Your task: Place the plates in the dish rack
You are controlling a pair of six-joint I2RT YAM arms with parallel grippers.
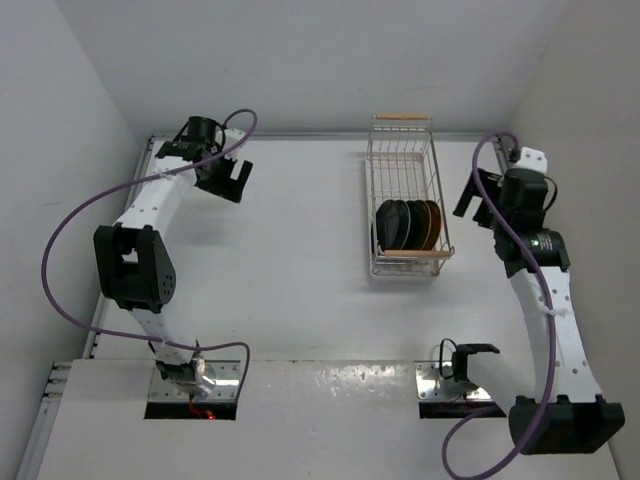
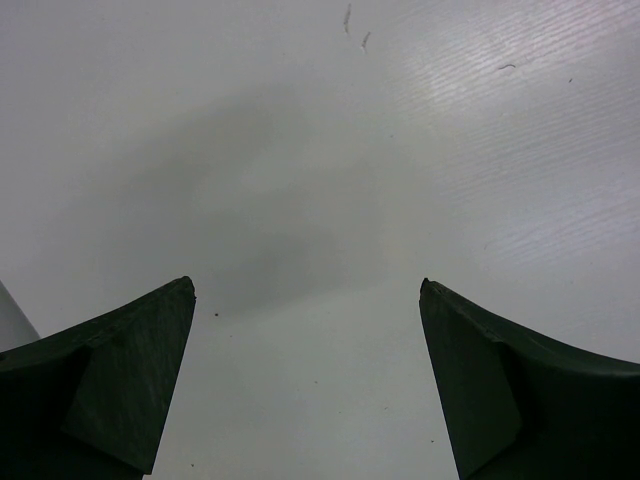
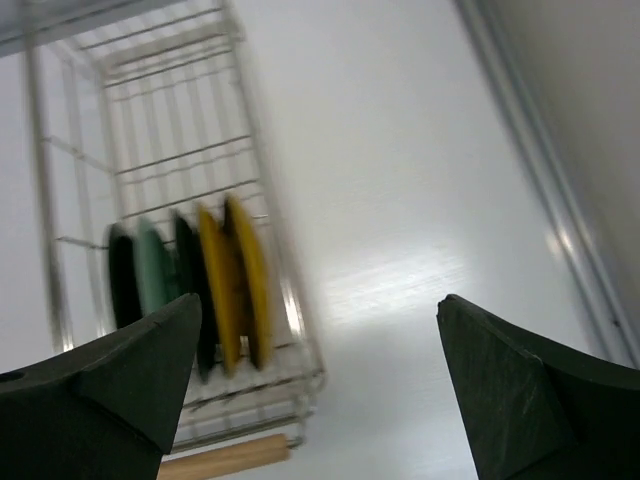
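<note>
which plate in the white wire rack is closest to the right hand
The mustard-yellow round plate, at the row's right end; the teal plate and black plates stand farther left.

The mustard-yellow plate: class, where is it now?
Top view: the mustard-yellow plate stands on edge in the dish rack, rightmost of the plates, by the near wooden handle.

White table, boxed in by plain walls.
I see a matte white table [image 1: 300, 260] under soft, even light, with pale grey walls [image 1: 320, 60] on three sides, a metal rail [image 1: 92, 340] along its left edge and faint glare nearest me.
</note>
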